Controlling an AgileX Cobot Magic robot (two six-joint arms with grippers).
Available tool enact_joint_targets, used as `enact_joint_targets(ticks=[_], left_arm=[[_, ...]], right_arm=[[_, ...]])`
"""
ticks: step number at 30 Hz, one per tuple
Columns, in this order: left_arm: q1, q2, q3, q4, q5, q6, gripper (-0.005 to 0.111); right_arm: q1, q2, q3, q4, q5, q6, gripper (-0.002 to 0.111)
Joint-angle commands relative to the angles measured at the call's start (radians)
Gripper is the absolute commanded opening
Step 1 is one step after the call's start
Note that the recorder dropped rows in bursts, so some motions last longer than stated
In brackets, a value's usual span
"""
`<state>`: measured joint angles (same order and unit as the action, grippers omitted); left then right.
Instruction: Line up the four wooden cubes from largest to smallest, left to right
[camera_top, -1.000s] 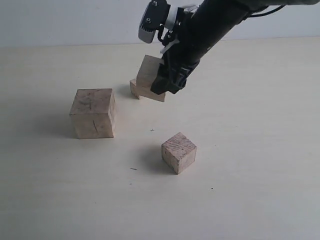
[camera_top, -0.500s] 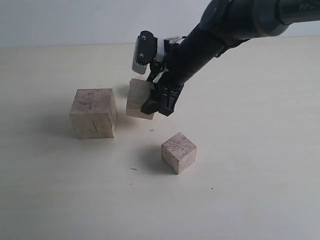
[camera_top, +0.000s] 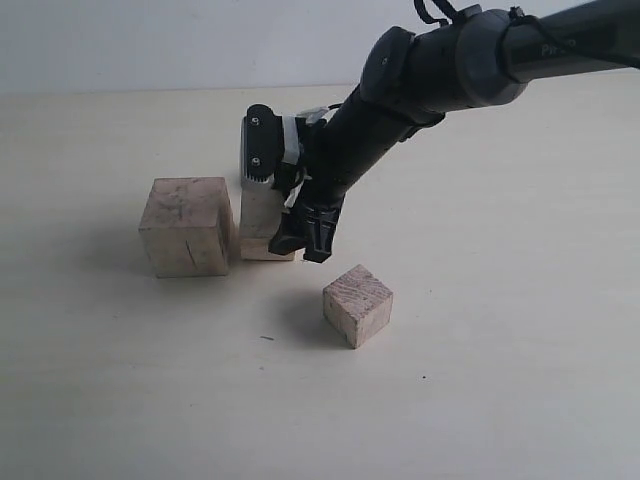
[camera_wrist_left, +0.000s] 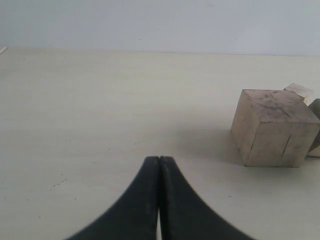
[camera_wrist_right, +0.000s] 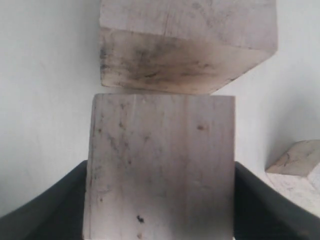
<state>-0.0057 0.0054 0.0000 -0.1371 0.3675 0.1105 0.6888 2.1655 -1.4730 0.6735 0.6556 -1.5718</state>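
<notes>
The largest cube stands at the left of the table. My right gripper is shut on the second-largest cube, holding it low, right beside the largest cube's right face. In the right wrist view the held cube fills the space between the black fingers, with the largest cube just beyond it. A smaller cube sits turned at an angle, nearer the front. The smallest cube peeks from behind the largest cube; in the exterior view the arm hides it. My left gripper is shut and holds nothing.
The pale tabletop stretches bare to the right and front. The right arm reaches in from the upper right across the back of the table. A corner of another cube shows beside the right gripper.
My right gripper has carried its cube down and to the left, from above the smallest cube to beside the largest cube. The other cubes have not moved.
</notes>
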Motion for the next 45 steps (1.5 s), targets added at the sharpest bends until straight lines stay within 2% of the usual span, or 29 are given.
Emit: enact_joint_targets(ticks=[1,6,13,17,24,27,34,37,41,45], left_arm=[[-0.005,-0.005,0.000,0.000,-0.011,0.000,0.000],[-0.005,-0.005,0.000,0.000,-0.011,0.000,0.000],[-0.005,-0.005,0.000,0.000,-0.011,0.000,0.000],[-0.005,-0.005,0.000,0.000,-0.011,0.000,0.000],[-0.005,-0.005,0.000,0.000,-0.011,0.000,0.000],[-0.005,-0.005,0.000,0.000,-0.011,0.000,0.000],[-0.005,-0.005,0.000,0.000,-0.011,0.000,0.000],[-0.005,-0.005,0.000,0.000,-0.011,0.000,0.000],[-0.005,-0.005,0.000,0.000,-0.011,0.000,0.000],[-0.005,-0.005,0.000,0.000,-0.011,0.000,0.000]], right_arm=[[-0.002,-0.002,0.000,0.002,0.000,0.005,0.000],[-0.002,-0.002,0.000,0.007,0.028,0.003,0.003],[-0.002,0.011,0.000,0.007,0.028,0.005,0.022],[-0.002,0.014,0.000,0.007,0.028,0.005,0.036],[-0.002,0.014,0.000,0.056,0.025,0.005,0.067],[-0.002,0.012,0.000,0.083,0.007,0.005,0.074],[-0.002,-0.036,0.000,0.075,0.002,0.007,0.077],[-0.002,-0.080,0.000,0.066,0.005,0.070,0.077],[-0.002,-0.140,0.000,-0.069,0.011,0.262,0.077],[-0.002,-0.171,0.000,-0.331,0.011,0.558,0.077]])
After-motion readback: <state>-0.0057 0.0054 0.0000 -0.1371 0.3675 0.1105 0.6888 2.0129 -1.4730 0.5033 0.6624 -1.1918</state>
